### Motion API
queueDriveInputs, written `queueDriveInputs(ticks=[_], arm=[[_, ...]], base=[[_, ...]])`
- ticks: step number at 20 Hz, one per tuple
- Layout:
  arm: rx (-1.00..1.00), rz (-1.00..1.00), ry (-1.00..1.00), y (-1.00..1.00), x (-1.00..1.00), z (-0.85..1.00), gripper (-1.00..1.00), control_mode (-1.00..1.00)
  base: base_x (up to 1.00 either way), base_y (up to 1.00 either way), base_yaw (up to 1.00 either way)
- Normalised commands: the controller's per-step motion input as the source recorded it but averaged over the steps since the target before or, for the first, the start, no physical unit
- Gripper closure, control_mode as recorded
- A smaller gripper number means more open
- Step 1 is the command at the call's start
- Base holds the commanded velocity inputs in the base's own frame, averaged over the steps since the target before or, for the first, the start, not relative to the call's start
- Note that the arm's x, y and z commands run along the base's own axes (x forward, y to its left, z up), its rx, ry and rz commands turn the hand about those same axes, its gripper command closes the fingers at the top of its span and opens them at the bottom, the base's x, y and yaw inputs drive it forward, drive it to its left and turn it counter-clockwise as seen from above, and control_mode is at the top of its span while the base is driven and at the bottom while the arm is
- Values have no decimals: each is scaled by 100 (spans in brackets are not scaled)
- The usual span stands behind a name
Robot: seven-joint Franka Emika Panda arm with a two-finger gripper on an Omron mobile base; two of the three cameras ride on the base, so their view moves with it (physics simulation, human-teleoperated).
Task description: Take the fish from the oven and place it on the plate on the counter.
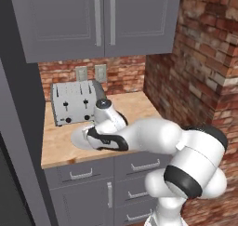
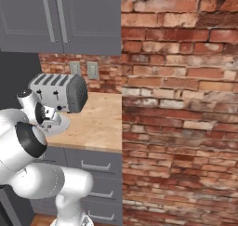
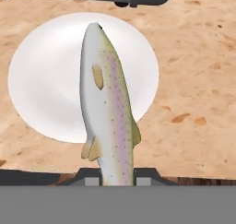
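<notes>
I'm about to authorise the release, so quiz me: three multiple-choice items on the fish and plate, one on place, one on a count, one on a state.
1. Where is the fish?
A. lying flat on the plate
B. held above the plate
C. on the toaster

2. How many wall outlets sit behind the toaster?
A. one
B. two
C. four

3. What state is the gripper in?
A. shut on the fish
B. open, with nothing in it
C. shut on the plate's rim

Answers: 1 B, the hand view shows the fish hanging over the plate on the counter. 2 B, two outlets on the brick. 3 A, the fish rises from between the fingertips.
</notes>
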Motion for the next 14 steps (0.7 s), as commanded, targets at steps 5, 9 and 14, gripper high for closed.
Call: queueDriveInputs(ticks=[5, 9, 14], arm=[[0, 0, 0, 8, 23, -18, 100, -100], [0, 0, 0, 23, 24, -6, 100, -100], [-2, 0, 0, 16, 25, -8, 100, -100]], base=[[0, 0, 0], [0, 0, 0], [0, 0, 0]])
